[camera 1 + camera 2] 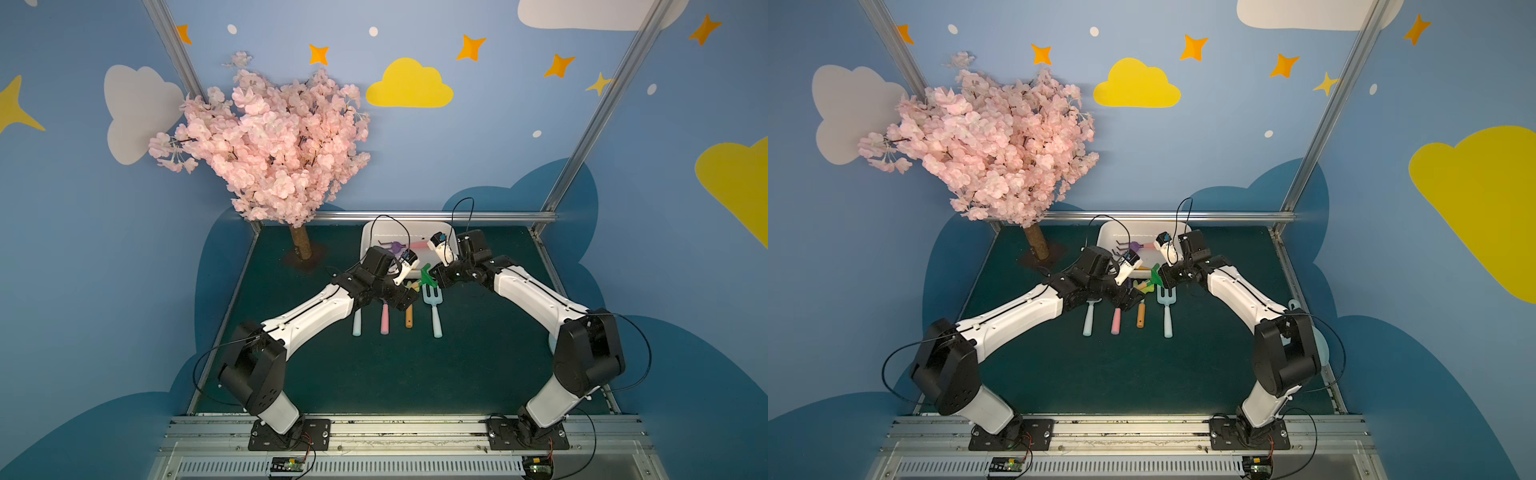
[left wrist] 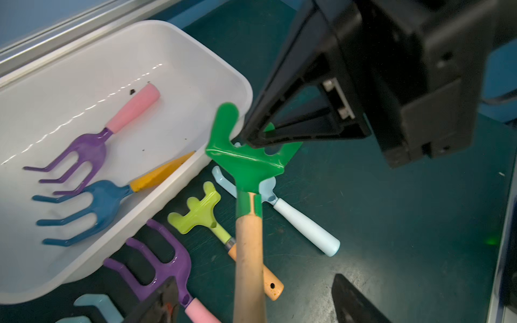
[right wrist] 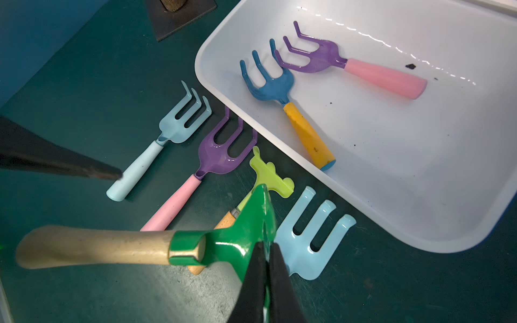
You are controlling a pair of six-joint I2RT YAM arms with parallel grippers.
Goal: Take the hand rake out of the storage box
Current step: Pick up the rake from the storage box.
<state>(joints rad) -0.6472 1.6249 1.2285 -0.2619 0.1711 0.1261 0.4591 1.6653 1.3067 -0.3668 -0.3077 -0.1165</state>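
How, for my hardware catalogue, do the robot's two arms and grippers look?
The left arm and right arm match: white shells, black joints, and thin black cables looping loose. The left gripper and right gripper are black with tapering, wedge-shaped jaws.

There are seven hand rakes (image 2: 246, 165): two purple (image 3: 316, 59) (image 3: 221, 153), two light blue (image 3: 179, 125) (image 3: 305, 253), one dark blue (image 3: 272, 84), one lime (image 3: 269, 174) and one green rake (image 3: 240, 246). There is one white storage box (image 3: 419, 173) and one pink tree (image 1: 270, 137).
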